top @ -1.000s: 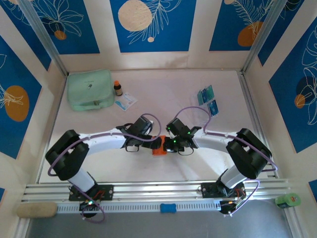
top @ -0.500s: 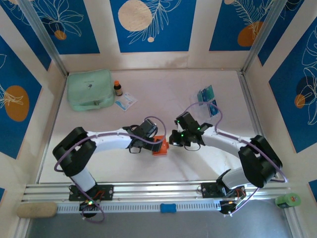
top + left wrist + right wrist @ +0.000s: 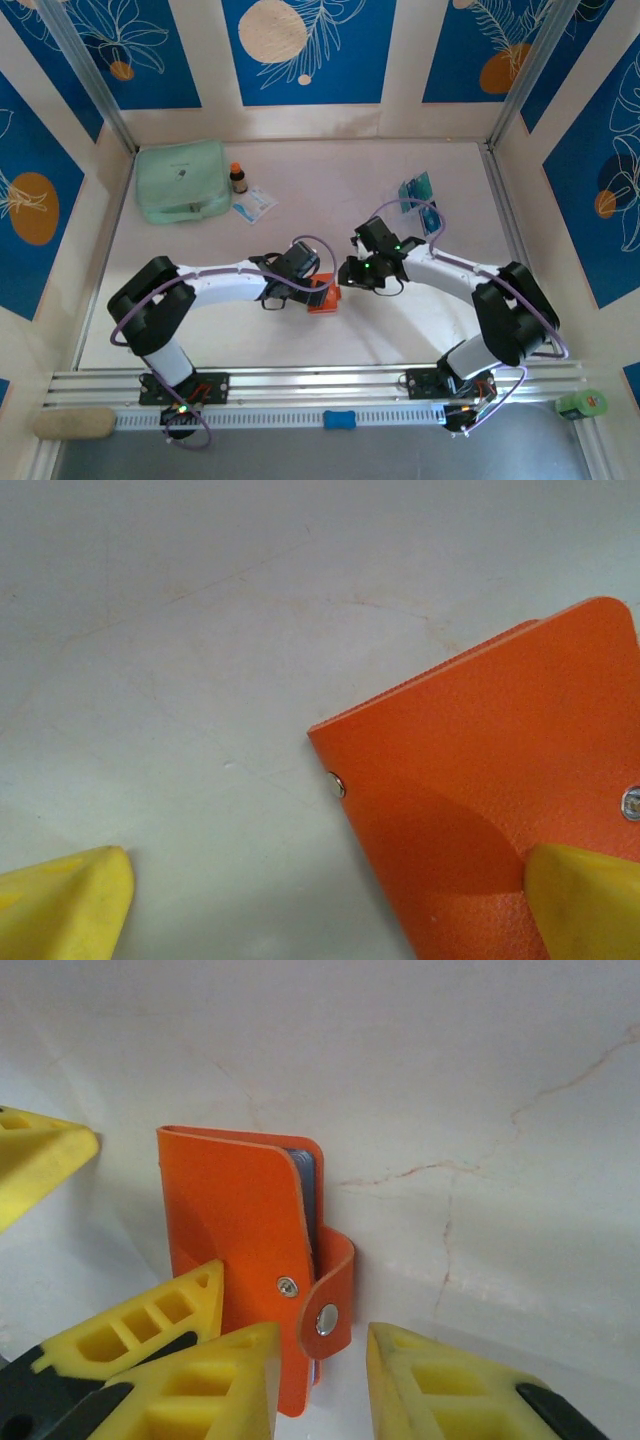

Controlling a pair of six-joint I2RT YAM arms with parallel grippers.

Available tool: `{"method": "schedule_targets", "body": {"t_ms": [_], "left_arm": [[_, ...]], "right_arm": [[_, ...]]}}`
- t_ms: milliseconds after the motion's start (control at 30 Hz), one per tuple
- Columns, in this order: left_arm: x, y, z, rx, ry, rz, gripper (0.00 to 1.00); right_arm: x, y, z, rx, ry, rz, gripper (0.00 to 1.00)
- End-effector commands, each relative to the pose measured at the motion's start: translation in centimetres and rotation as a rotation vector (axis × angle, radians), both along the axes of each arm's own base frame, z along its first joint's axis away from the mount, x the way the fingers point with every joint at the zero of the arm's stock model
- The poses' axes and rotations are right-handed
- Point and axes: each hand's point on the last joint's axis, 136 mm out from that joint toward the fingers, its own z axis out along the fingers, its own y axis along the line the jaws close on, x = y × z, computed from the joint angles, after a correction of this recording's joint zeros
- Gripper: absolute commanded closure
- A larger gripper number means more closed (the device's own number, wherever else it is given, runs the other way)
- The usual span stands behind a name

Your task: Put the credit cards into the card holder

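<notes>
Because the left pincer [image 3: 325, 880] stands spread wide, with just one finger [image 3: 590, 900] resting on a corner of the card holder [image 3: 480, 780], a nudge could make the holder pivot or skid. Facing it, the right pincer [image 3: 322, 1345] is slightly parted and pinches nothing, with the holder's snap tab [image 3: 328, 1315] at its tips. Loose credit cards [image 3: 420, 195] lie well behind the right pincer, past its wrist.
</notes>
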Motion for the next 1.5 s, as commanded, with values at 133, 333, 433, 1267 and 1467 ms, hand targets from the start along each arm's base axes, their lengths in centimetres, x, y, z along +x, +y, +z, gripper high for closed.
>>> {"method": "schedule_targets", "body": {"t_ms": [133,333,433,1267,1467], "left_arm": [[-1.0,1.8,-2.1,0.098,0.032,0.008,0.0],[-1.0,1.9,-2.2,0.099,0.032,0.008,0.0],[-1.0,1.9,-2.3,0.1,0.033,0.009,0.0],[-1.0,1.9,-2.1,0.094,0.028,0.007,0.0],[-1.0,1.8,-2.1,0.094,0.029,0.005,0.0]], "right_arm": [[0.0,0.8,-0.7,-0.016,0.034,0.041,0.71],[0.1,1.0,-0.9,-0.017,0.035,0.044,0.73],[0.2,1.3,-0.2,-0.006,0.02,0.044,0.73],[-0.2,0.8,-2.1,-0.081,0.05,0.053,0.87],[-0.1,0.8,-1.1,-0.072,0.033,0.051,0.84]]}}
